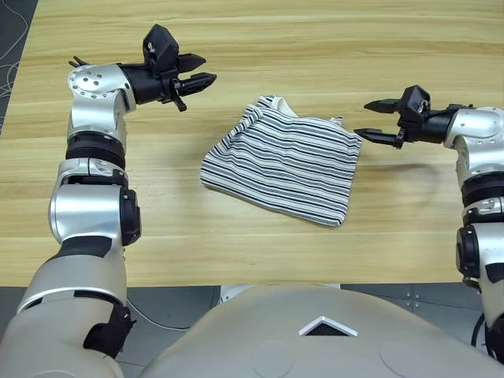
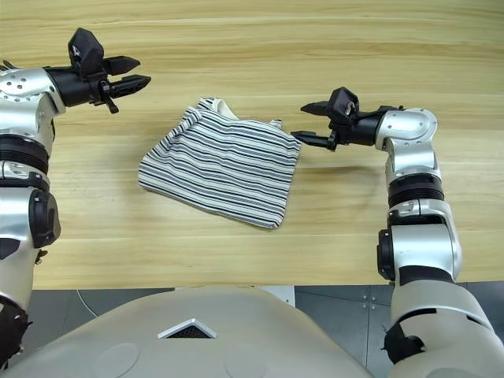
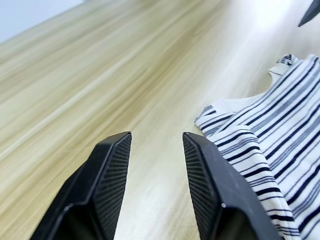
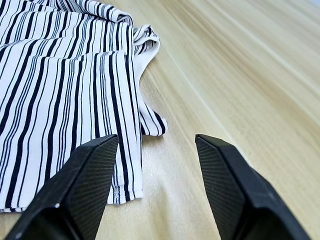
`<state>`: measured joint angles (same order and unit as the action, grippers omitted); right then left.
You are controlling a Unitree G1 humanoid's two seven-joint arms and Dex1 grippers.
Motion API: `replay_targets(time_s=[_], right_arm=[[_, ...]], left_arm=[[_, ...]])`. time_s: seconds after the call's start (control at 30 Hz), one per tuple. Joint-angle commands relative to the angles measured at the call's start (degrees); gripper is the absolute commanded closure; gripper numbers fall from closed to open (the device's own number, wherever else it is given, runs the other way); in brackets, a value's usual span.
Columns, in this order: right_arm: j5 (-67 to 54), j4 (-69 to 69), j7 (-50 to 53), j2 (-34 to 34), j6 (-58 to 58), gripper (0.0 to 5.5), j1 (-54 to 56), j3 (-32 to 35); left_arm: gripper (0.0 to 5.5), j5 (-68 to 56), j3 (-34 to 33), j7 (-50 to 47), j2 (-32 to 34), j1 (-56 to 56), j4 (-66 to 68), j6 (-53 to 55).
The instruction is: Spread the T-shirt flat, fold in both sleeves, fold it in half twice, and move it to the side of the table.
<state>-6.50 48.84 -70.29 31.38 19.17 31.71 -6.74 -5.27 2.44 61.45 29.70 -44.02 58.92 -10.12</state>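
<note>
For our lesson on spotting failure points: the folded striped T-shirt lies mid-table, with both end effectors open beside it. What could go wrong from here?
1. The right end effector is at the layered edge of the T-shirt. Closing there may pinch only the top layer and peel the fold open.
2. The left end effector is apart from the cloth, so a one-sided pull across the table could twist or bunch the T-shirt.

The white, dark-striped cloth T-shirt looks soft and matt. The pale wooden tabletop is smooth, faintly glossy. The left black plastic claw and right black plastic claw are matt, their pads finely ribbed.
</note>
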Motion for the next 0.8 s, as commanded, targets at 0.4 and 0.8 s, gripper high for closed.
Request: replay_targets(time_s=[0.4,0.8], right_arm=[[2.5,-13.7,0.0,-5.6,-1.8,2.66,-4.8,-5.6],[18.4,1.0,8.9,-4.6,8.3,2.66,-1.7,-16.5]], left_arm=[[3.58,8.8,7.9,-12.2,-8.5,7.9,-10.4,1.6],[3.58,14.3,8.0,-21.6,-9.0,2.5,11.4,-3.9]])
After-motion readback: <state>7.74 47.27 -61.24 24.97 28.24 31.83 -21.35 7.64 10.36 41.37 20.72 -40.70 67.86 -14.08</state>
